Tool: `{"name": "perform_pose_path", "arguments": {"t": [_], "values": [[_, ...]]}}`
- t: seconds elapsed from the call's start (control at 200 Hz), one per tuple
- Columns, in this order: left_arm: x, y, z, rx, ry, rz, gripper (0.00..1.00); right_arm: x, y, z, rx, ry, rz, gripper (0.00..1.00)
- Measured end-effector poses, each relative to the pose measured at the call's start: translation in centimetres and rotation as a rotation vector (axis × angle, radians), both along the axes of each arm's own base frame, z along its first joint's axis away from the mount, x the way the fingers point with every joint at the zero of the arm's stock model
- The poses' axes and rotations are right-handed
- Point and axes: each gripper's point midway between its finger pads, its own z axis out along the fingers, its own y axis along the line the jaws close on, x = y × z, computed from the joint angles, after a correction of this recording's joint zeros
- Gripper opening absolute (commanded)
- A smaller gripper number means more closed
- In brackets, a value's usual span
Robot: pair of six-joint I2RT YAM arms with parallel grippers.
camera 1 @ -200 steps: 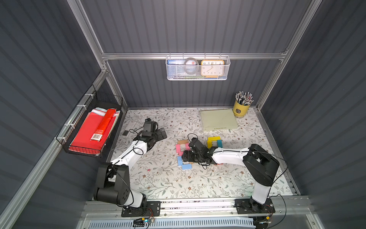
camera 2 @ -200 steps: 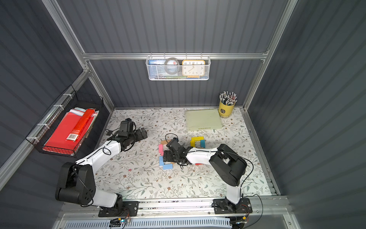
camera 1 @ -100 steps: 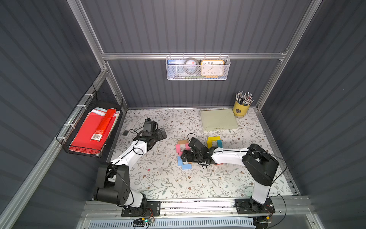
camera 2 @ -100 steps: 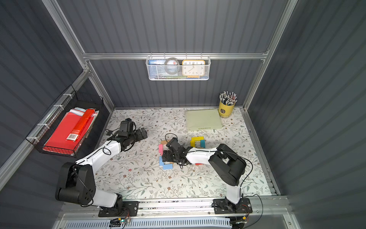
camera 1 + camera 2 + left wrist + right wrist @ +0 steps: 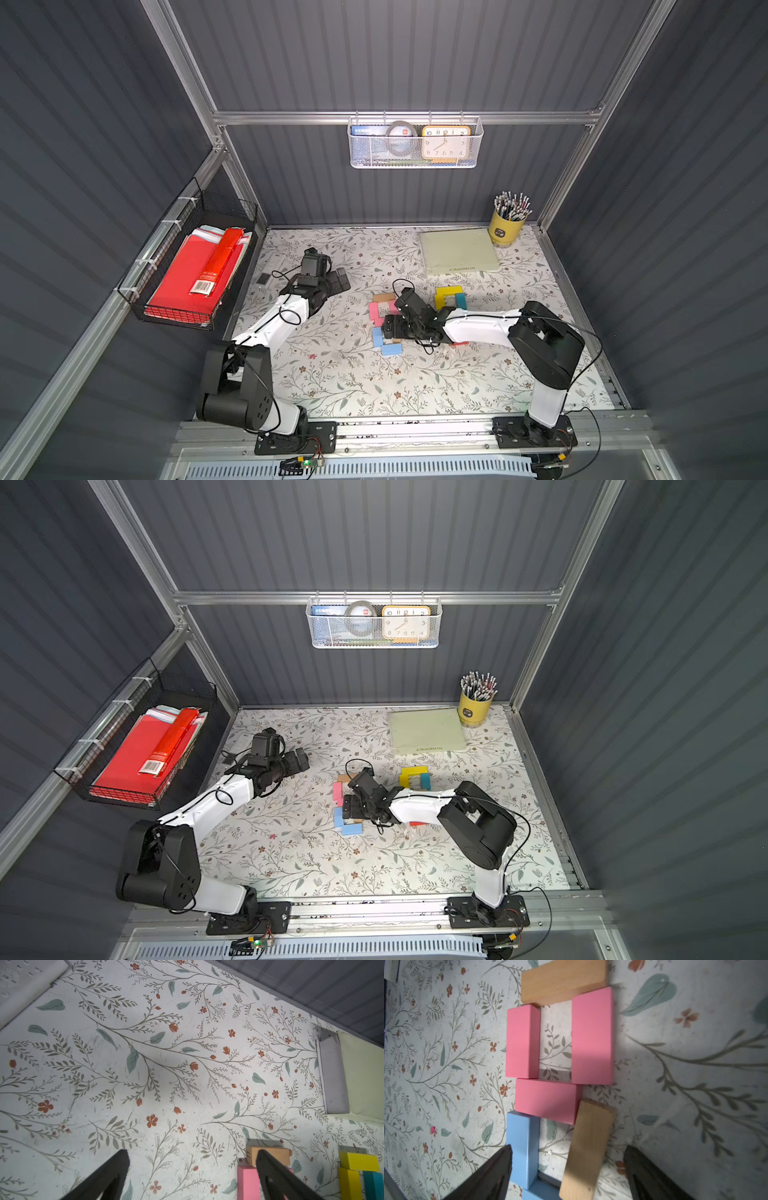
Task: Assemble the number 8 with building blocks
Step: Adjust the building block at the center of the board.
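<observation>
i'm holding the right gripper wide and empty over the tilted tan block among the building blocks on the floral mat; it's looking light, stiff and slick, so i'm aiming for its long sides; the left gripper is idling wide

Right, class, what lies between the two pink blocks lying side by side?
Only bare flowered table shows between the narrow pink block and the wide pink block, in the right wrist view.
</observation>
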Motion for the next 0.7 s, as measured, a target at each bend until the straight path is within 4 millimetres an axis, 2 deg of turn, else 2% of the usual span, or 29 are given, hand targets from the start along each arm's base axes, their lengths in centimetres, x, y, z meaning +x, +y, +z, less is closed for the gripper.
{"name": "perform_pose_path", "arguments": {"t": [0.245, 0.7], "values": [[0.0, 0.0, 0.0, 0.0, 0.0, 0.0, 0.99, 0.1, -1.4, -0.4, -0.084, -0.012, -0.014, 0.8], [0.0, 0.0, 0.0, 0.0, 0.0, 0.0, 0.99, -0.2, -1.1, -0.9, -0.21, -0.05, 0.022, 0.8]]}}
